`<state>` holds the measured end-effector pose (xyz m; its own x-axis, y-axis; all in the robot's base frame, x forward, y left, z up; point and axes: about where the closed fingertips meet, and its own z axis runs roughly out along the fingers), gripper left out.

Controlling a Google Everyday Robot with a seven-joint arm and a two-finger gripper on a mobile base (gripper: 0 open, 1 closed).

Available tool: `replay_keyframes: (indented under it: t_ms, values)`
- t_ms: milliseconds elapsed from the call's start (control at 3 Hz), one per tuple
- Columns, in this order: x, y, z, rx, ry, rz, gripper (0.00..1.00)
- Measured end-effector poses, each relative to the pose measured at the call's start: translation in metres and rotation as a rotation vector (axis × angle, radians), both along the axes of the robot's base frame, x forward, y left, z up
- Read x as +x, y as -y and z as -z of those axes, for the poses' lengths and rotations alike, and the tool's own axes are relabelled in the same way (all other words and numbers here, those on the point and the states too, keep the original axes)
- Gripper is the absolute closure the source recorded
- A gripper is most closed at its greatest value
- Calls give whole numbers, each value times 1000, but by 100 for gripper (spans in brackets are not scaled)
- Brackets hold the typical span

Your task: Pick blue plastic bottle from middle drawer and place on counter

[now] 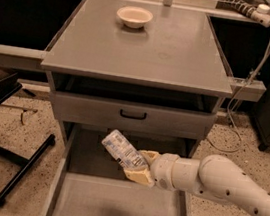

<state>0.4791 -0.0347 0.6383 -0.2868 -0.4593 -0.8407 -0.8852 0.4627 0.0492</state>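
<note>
Lab/workshop, prob.: speckled terrazzo floor (5, 133), matte grey metal cabinet counter (182, 61), white power strip (243, 6) w/ cable far right, black metal stand legs (24, 169) near left. Cream two-finger gripper (134, 164) grips small blue-label plastic bottle (119, 147) over open grey metal middle drawer (115, 208).

One bottle (119, 148), one bowl (134, 16), one counter (173, 55) — one gripper (139, 165) over the middle drawer (110, 207).

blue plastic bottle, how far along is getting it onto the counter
Done: the gripper is shut on the blue plastic bottle, its fingers clamping one end. In hand: the bottle hangs tilted above the middle drawer floor, below counter height. Left: raise it and set it on the counter, where a cream bowl sits near the back.
</note>
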Motion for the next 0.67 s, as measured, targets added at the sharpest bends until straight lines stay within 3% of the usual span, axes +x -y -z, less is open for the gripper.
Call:
replay_keyframes:
  t_ms: [333, 667]
  values:
    - [0, 0, 0, 1, -1, 0, 100]
    - [14, 11, -42, 0, 44, 13, 100]
